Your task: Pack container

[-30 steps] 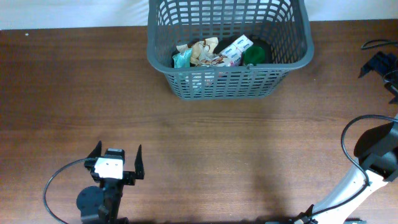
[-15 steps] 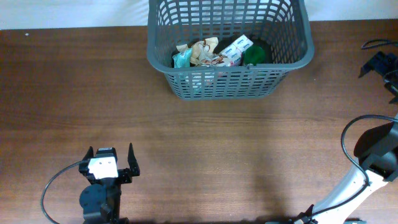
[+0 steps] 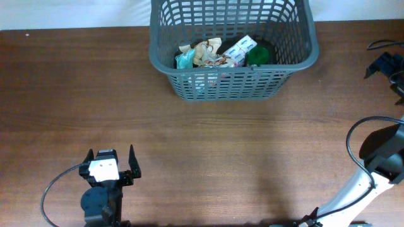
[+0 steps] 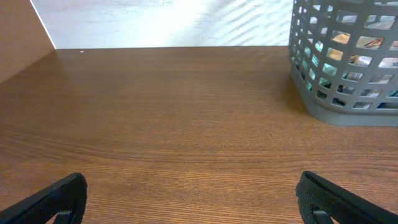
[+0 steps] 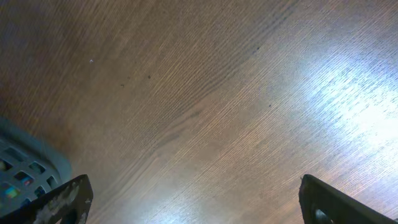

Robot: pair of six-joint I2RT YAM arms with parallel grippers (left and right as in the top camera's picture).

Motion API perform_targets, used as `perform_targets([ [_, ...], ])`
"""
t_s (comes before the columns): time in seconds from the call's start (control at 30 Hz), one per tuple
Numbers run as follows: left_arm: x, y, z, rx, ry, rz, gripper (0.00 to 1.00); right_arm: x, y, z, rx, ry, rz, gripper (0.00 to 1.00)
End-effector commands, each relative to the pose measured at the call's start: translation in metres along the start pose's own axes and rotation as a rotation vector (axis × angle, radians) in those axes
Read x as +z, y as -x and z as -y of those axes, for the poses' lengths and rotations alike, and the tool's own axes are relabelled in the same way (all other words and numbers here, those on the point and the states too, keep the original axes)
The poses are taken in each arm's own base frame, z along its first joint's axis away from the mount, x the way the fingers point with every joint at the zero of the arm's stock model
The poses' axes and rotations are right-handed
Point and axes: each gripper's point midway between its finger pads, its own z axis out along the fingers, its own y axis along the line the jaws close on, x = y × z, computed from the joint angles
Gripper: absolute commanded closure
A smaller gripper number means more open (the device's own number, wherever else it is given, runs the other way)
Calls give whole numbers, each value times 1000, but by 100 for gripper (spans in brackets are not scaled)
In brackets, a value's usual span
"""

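Observation:
The container (image 3: 233, 82), a dark grey lattice basket, stands at the far middle of the wooden table. It holds a teal packet (image 3: 185, 58), crumpled wrappers (image 3: 205, 53), a white box (image 3: 240, 49) and a green-topped item (image 3: 257, 55). My left gripper (image 3: 112, 152) sits near the front left edge, open and empty, far from the basket. In the left wrist view the container (image 4: 348, 93) is at the upper right and the left gripper (image 4: 193, 186) spans bare wood. The right gripper (image 5: 194, 186) hangs open over bare table, with the container's corner (image 5: 25, 165) at lower left.
The right arm (image 3: 379, 170) rises at the front right corner with a looping cable. The right gripper and its cable (image 3: 385, 63) hang at the right edge. A white wall (image 4: 161, 22) runs behind the table's far edge.
The left gripper shifted slightly left. The basket and the right arm have not moved.

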Motion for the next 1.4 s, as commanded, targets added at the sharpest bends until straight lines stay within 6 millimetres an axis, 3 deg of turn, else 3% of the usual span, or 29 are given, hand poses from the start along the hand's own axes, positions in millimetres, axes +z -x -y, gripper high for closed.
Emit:
perform_targets([
  [0.0,0,-2,9,-3,-42,2,1,-4,-2,-1,10,11,4,1],
  [0.33,-3,-1,41,30,-176,9,1,-4,-2,-1,10,11,4,1],
  [1.37,-3,-1,41,30,-175,9,1,-4,-2,-1,10,11,4,1],
])
